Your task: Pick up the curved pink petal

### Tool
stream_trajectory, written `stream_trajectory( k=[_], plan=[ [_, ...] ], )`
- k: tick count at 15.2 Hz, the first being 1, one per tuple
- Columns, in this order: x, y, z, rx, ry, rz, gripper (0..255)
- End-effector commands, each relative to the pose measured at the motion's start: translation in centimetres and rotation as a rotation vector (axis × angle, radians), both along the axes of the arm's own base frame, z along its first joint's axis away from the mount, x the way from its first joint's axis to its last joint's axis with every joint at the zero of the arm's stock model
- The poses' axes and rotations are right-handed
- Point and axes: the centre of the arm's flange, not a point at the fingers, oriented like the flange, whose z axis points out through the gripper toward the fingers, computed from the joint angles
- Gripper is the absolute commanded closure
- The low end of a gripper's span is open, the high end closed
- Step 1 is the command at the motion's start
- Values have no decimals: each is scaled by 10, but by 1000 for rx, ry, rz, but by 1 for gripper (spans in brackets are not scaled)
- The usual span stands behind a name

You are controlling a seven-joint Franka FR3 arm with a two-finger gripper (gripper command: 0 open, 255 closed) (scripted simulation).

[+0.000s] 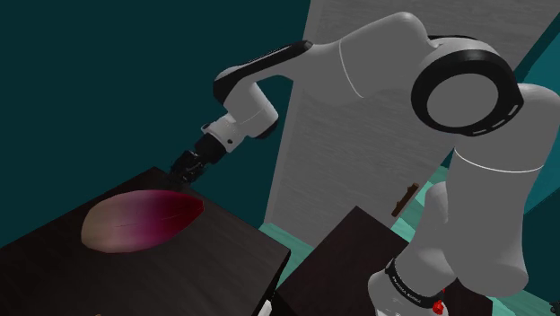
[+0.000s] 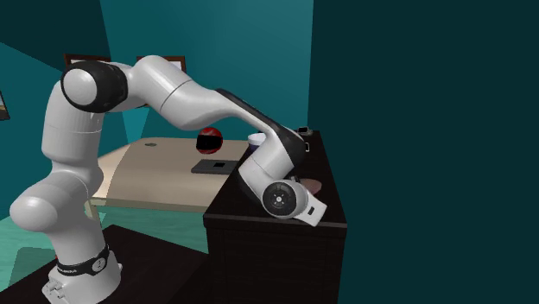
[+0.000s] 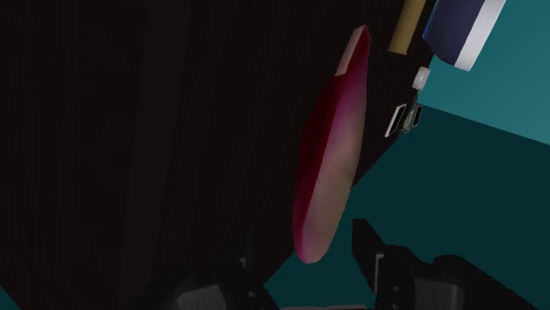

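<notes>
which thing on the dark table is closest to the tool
The curved pink petal, just by the tool; the tan cylinder and blue-and-white object lie well beyond it.

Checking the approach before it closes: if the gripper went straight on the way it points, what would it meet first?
Probably the pink petal: its near end lies between the fingers of the open gripper. The dark table is just beneath, though depth is unclear.

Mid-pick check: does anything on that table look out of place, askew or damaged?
Nothing looks spilled or broken. One thing stands out: the petal lies right along the edge of the dark table, as the wrist view shows, so a nudge might tip it off. The gripper, open, hangs over one end of it.
</notes>
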Motion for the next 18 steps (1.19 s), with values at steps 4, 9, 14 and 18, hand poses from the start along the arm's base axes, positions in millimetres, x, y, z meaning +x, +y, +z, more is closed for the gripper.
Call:
stream_trajectory(
  k=[4,9,14,18],
  plan=[
    [0,0,-1,0,0,0,255],
    [0,0,-1,0,0,0,255],
    [0,0,25,0,0,0,255],
    [0,0,46,0,0,0,255]
  ],
)
